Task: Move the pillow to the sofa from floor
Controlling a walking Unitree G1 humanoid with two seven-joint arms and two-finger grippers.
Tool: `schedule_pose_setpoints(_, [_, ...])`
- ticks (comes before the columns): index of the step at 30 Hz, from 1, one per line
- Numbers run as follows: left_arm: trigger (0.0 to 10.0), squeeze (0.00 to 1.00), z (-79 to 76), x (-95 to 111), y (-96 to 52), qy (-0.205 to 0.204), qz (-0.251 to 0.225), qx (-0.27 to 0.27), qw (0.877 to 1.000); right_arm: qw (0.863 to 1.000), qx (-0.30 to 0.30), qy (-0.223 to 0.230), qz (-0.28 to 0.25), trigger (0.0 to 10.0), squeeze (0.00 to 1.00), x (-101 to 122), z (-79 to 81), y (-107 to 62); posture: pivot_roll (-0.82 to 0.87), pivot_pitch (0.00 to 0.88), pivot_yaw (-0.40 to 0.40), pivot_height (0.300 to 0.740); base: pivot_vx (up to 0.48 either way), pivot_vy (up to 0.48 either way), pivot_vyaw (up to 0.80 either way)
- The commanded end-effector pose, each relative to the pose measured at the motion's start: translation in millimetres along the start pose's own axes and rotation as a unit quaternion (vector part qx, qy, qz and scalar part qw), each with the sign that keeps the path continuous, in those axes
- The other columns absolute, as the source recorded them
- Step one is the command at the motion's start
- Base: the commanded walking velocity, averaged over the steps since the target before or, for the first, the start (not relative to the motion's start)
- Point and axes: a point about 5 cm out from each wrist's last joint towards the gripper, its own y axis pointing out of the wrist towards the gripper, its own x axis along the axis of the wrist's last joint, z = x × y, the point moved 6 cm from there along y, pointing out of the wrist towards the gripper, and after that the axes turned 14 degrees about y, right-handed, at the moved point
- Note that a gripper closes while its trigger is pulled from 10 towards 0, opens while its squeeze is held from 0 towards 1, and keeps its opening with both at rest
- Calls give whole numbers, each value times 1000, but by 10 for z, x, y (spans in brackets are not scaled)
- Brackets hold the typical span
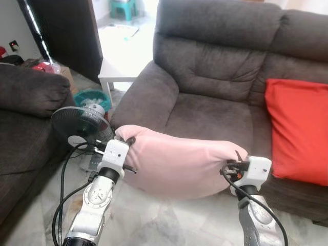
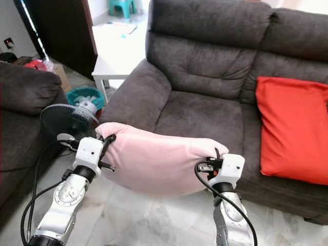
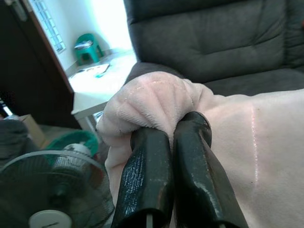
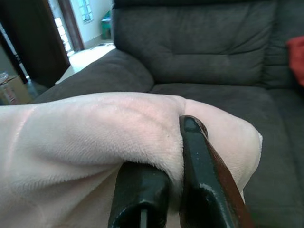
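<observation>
Two claws pinching pink pillow [image 1: 179,161], sofa [image 1: 215,77] front hidden

Both arms reach forward (raised level), left hand [image 1: 128,140] and right hand [image 1: 237,160] pinched closed.

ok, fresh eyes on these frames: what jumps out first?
The pink pillow, held up off the floor in front of the grey sofa, with the left gripper pinching one end and the right gripper the other, jaws shut on bunched fabric. Next, the red cushion on the sofa's right seat. A black fan stands on the floor to the left.
</observation>
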Motion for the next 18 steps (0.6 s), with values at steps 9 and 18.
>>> schedule_pose_setpoints(9, [10000,0,193,220,86,5,-34,34,999,998,-11,-1,-57,10000,0,346,-50,48,125,60,-60,740,325,0,0])
schedule_pose_setpoints(18, [10000,0,228,246,109,6,-38,37,999,998,-8,8,-58,10000,0,367,-28,88,129,59,-61,740,325,0,-178])
